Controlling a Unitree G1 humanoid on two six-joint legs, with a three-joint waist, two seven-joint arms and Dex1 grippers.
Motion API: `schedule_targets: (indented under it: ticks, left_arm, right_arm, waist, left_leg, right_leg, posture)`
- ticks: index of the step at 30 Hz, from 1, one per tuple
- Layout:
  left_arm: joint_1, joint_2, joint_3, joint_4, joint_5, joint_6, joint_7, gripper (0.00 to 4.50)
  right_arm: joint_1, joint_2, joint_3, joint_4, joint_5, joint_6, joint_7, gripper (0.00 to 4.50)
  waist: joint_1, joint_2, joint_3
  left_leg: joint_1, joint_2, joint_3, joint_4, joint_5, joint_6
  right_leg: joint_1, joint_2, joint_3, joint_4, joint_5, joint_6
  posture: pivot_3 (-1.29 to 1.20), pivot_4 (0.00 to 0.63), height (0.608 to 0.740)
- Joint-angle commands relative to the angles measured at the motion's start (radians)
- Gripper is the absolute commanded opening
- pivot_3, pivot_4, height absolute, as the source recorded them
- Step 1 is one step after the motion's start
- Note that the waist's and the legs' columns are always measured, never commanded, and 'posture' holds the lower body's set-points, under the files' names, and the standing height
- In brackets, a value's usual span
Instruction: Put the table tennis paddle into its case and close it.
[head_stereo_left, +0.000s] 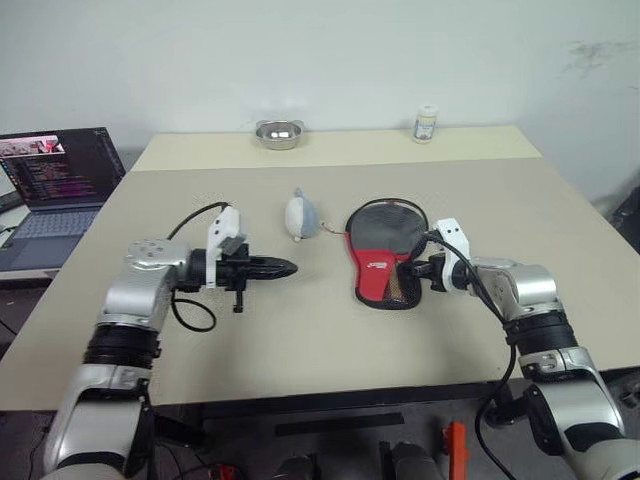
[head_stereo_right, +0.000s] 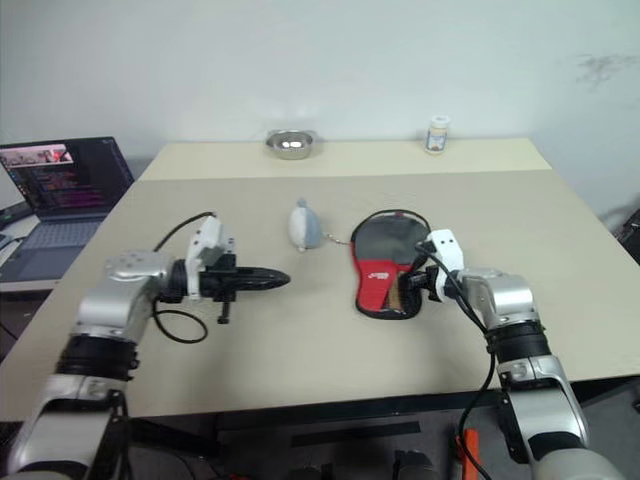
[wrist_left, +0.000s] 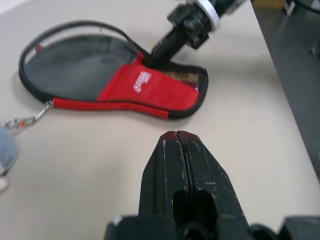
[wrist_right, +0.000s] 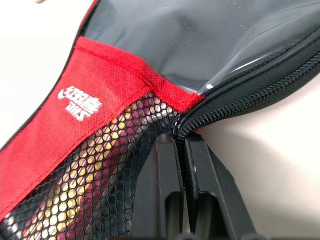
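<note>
The case (head_stereo_left: 383, 262) lies flat on the table's middle right, black with a red lower part, a mesh pocket and white lettering. Its zip is closed around the round part. The table tennis paddle lies inside: its dark face (wrist_left: 75, 70) shows through the clear window, and tan and red glimpses of the handle (wrist_right: 95, 170) show through the mesh. My right gripper (wrist_right: 180, 139) is shut on the case's zip edge, where the zip meets the mesh, on the case's right side. My left gripper (head_stereo_left: 290, 268) hovers left of the case, shut and empty, pointing towards it.
A white and grey pouch-like object (head_stereo_left: 301, 215) with a small chain lies just left of the case. A metal bowl (head_stereo_left: 279, 133) and a small bottle (head_stereo_left: 426, 123) stand at the table's far edge. An open laptop (head_stereo_left: 55, 180) sits on a side surface at the left.
</note>
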Motion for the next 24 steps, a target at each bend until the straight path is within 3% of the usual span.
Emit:
schedule_targets:
  ticks: [1,12,17,24]
  left_arm:
    - [0.024,0.027,0.008,-0.114,-0.048,0.047,-0.023,0.00]
    - [0.156,0.057,0.003,-0.334,-0.116,0.176,-0.004,0.00]
    - [0.214,0.077,-0.006,-0.347,-0.119,0.154,-0.021,0.00]
    - [0.278,0.089,-0.017,-0.376,-0.126,0.129,-0.037,0.00]
  right_arm:
    - [-0.039,0.046,0.029,-0.056,0.035,0.014,0.045,0.02]
    - [0.087,0.117,0.073,-0.325,0.081,0.185,0.011,0.02]
    - [0.173,0.149,0.042,-0.468,0.100,0.288,-0.069,0.02]
    - [0.315,0.097,-0.058,-0.687,0.150,0.460,-0.125,0.02]
  waist:
    - [-0.002,0.000,0.000]
    - [0.000,0.001,0.000]
    - [0.004,0.001,0.000]
    - [0.028,0.001,0.000]
  left_leg:
    - [0.000,0.000,0.000,0.000,0.000,0.000]
    - [-0.001,0.000,0.000,-0.001,0.000,0.000]
    - [-0.001,0.000,-0.001,-0.001,-0.001,0.000]
    - [-0.001,0.000,-0.001,-0.001,-0.001,0.001]
  right_leg:
    - [0.000,0.000,0.000,0.000,0.000,0.000]
    - [-0.001,0.000,0.000,-0.001,0.000,0.000]
    - [-0.001,0.000,0.000,-0.001,0.000,0.000]
    - [-0.001,0.000,-0.001,-0.003,0.000,-0.001]
  posture:
    - [0.00,0.150,0.740]
    - [0.00,0.150,0.740]
    - [0.00,0.150,0.740]
    - [0.00,0.150,0.740]
